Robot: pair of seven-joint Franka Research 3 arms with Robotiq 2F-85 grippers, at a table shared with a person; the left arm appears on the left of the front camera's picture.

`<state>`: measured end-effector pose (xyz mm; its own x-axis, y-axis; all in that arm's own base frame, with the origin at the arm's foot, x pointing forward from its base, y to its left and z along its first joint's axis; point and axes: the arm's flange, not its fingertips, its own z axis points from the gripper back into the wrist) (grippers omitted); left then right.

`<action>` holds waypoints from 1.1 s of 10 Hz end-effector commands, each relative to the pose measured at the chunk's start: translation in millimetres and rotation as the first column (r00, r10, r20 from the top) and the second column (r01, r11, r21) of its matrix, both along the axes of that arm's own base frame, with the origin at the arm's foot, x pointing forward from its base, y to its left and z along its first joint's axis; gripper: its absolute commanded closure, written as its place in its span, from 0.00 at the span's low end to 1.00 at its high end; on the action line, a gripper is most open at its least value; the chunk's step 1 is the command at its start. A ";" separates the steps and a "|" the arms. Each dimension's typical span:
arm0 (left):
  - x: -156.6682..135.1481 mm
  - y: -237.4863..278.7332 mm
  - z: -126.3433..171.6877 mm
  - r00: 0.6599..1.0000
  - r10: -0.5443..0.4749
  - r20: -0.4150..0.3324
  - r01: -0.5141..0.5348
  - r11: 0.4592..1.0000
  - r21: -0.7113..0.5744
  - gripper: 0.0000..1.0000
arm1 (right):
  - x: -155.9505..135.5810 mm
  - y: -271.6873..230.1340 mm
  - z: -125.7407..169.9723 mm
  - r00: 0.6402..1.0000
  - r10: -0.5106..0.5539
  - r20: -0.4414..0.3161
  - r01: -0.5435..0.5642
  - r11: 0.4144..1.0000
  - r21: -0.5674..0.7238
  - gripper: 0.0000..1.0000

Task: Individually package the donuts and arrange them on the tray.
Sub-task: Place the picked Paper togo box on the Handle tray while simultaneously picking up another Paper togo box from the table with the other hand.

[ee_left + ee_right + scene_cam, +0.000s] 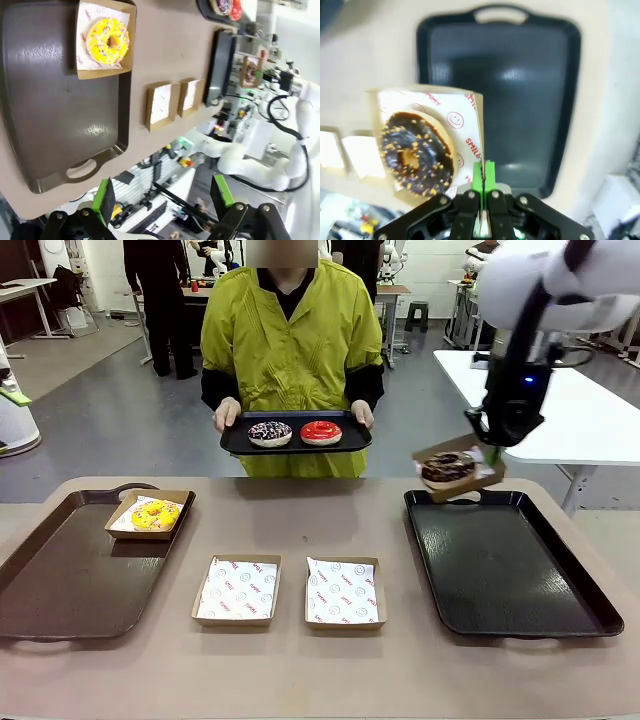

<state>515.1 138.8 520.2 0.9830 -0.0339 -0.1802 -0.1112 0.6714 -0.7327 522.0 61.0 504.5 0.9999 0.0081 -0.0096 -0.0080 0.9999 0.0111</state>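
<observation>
The right gripper [494, 450] is pinched tight on one side wall of a paper-lined cardboard box [468, 489], holding it in the air over the far left corner of the black tray [560, 585] on the robot's right. In that box lies the dark chocolate donut [447, 468], a ring dotted with small tan sprinkles. It sits flat on the printed paper with its hole facing up; being round, it has no long axis. Box and donut tip slightly. In the right wrist view the green pads [476, 176] meet on the box wall [472, 125], with the donut [417, 152] just beside them. The yellow donut [155, 514], with bright icing and coloured sprinkles, lies flat with its hole up in a second box [184, 502]. That box stands at the far right corner of the brown tray [60, 585] on the robot's left. The left gripper [162, 194] hangs in the air to the left of that tray with its jaws spread wide and nothing between them. Two lined boxes without donuts [237, 590] [344, 592] stand side by side on the desk [300, 670] between the trays. At the far side a person [290, 340] holds a small black tray [232, 445] in both hands. The purple-and-white sprinkled donut [269, 432] and the glossy red donut [321, 432] rest flat on it, side by side, holes up.
</observation>
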 end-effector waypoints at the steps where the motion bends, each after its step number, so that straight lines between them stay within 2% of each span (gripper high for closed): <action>1: -2.8 -56.6 2.4 1.000 -0.021 -0.003 0.021 0.984 0.178 0.00 | -7.0 -23.3 -15.0 0.998 -0.021 0.052 0.023 0.999 -0.047 0.99; 3: 1.2 -115.9 -5.8 0.999 -0.047 -0.007 0.046 0.946 0.320 0.00 | 6.5 -43.1 -35.8 0.995 -0.067 0.068 0.069 0.997 -0.024 0.99; 5: 6.5 -174.9 -29.8 0.998 -0.058 -0.023 0.062 0.887 0.459 0.00 | 24.7 -51.8 -59.7 0.995 -0.095 0.039 0.094 0.995 0.016 0.99; 6: 4.0 -200.3 -40.3 0.998 -0.060 0.000 0.051 0.860 0.508 0.00 | 29.4 -54.0 -67.7 0.994 -0.102 0.033 0.101 0.995 0.027 0.99; 8: -7.2 -245.0 -65.5 0.997 -0.059 0.048 0.022 0.828 0.560 0.00 | 37.4 -54.0 -82.3 0.994 -0.112 0.018 0.111 0.993 0.042 0.99; 11: -31.6 -294.5 -93.5 0.993 -0.094 0.073 0.033 0.806 0.591 0.00 | 47.1 -45.9 -92.3 0.994 -0.107 0.005 0.106 0.993 0.041 0.99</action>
